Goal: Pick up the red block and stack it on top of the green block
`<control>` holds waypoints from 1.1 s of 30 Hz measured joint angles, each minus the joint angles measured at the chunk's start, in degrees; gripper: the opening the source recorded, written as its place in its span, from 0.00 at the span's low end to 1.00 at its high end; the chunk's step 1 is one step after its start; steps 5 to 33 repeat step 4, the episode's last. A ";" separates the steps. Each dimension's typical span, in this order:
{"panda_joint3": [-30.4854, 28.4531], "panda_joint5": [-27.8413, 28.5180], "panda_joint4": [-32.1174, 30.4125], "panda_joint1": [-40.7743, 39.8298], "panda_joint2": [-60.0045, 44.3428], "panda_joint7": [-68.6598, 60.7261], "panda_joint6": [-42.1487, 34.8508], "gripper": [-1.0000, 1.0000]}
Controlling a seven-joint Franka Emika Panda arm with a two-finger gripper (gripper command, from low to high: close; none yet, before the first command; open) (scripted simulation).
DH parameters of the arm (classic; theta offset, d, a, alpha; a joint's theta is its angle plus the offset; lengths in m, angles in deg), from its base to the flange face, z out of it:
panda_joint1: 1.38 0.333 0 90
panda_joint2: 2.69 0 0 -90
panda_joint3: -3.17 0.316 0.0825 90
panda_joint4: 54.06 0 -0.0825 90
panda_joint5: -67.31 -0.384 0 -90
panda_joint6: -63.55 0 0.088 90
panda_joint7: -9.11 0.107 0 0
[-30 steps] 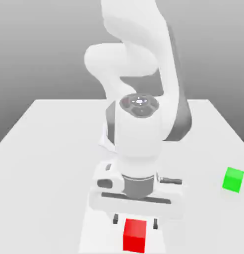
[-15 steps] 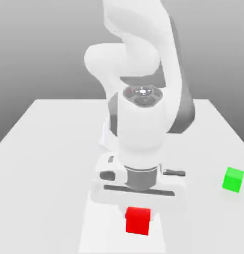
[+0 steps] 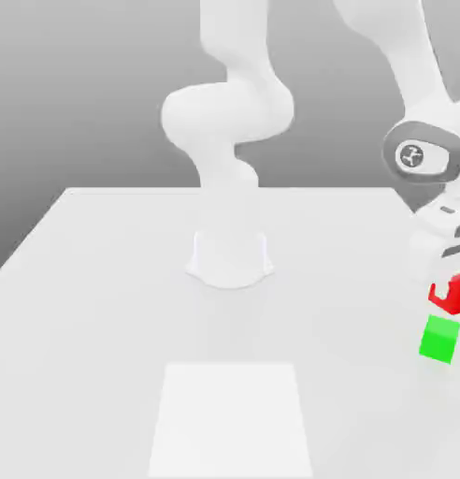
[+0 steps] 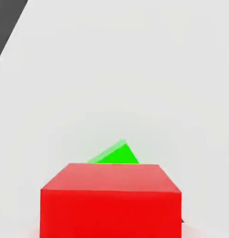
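Observation:
The red block (image 3: 451,296) hangs in the air at the exterior view's far right, just above the green block (image 3: 439,339), which rests on the white table (image 3: 112,281). My gripper (image 3: 455,279) comes down onto the red block from above and is shut on it. The white hand above it is partly cut off by the picture's edge. In the hand view the red block (image 4: 111,200) sits close to the camera. A corner of the green block (image 4: 115,155) peeks out from behind it, lower down on the table.
The arm's round white base (image 3: 230,257) stands at the table's middle back. A paler rectangular patch (image 3: 232,416) lies on the table at the front middle. The green block stands close to the table's edge on the exterior view's right.
The gripper closed on the red block at the front middle, lifted it, and the arm swung to the exterior view's right, above the green block.

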 joint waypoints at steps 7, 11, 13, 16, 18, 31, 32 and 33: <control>-1.10 1.64 0.08 0.78 -1.61 1.19 1.36 1.00; -1.10 1.64 0.08 0.78 -1.61 1.19 1.36 1.00; -1.10 1.64 0.08 0.78 -1.61 1.19 1.36 1.00; -1.10 1.64 0.08 0.78 -1.61 1.19 1.36 1.00; -1.10 1.64 0.08 0.78 -1.61 1.19 1.36 1.00; -1.10 1.64 0.08 0.78 -1.61 1.19 1.36 1.00; -1.10 1.64 0.08 0.78 -1.61 1.19 1.36 1.00; -1.10 1.64 0.08 0.78 -1.61 1.19 1.36 1.00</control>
